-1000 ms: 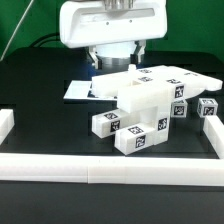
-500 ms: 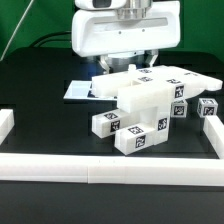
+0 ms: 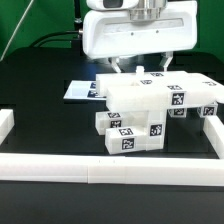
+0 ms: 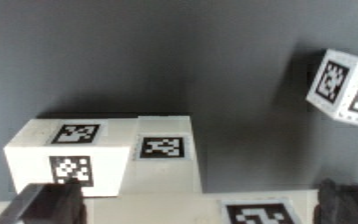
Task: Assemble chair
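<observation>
Jaws spread wide, gripping nothing; tagged block (image 4: 105, 150) sits below, between them. Chair (image 3: 140, 105) is mid-tabletop, toward the exterior view's right edge. I'd judge it stiff, light, slick plastic, so pinch flat opposite faces. Wrist cam shows the jaw gap; exterior shows the whole stack plus marker board (image 3: 80, 90) toward the far edge.

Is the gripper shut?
No: the wrist view shows the gripper with its fingers far apart and nothing clamped between them.

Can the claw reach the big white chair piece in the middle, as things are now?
Probably yes. The claw hangs open right above the big white chair piece, and nothing shows between them. The smaller blocks lie farther from the exterior camera, not over it.
</observation>
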Motion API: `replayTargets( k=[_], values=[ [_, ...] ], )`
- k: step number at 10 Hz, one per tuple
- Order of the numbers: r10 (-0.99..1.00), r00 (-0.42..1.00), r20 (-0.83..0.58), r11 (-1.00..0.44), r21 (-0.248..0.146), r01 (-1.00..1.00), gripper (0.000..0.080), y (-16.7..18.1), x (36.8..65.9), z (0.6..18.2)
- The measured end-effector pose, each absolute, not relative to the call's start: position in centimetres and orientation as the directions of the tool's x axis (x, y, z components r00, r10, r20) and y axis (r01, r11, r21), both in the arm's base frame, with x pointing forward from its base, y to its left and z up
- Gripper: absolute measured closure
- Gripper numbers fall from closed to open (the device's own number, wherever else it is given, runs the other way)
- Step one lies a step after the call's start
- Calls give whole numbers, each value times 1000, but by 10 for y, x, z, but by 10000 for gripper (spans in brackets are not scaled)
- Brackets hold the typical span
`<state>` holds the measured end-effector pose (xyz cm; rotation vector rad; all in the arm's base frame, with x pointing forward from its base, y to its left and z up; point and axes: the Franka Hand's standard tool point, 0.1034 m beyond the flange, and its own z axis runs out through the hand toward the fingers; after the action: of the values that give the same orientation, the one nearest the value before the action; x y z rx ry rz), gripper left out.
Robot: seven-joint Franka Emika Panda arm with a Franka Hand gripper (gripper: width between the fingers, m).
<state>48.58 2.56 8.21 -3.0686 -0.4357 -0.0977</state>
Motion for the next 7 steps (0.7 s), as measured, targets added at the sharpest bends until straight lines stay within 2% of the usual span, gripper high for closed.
replayTargets(
  k=[7],
  values=[
    [248,966,75,-967,-33,251,151,19,516,85]
  ],
)
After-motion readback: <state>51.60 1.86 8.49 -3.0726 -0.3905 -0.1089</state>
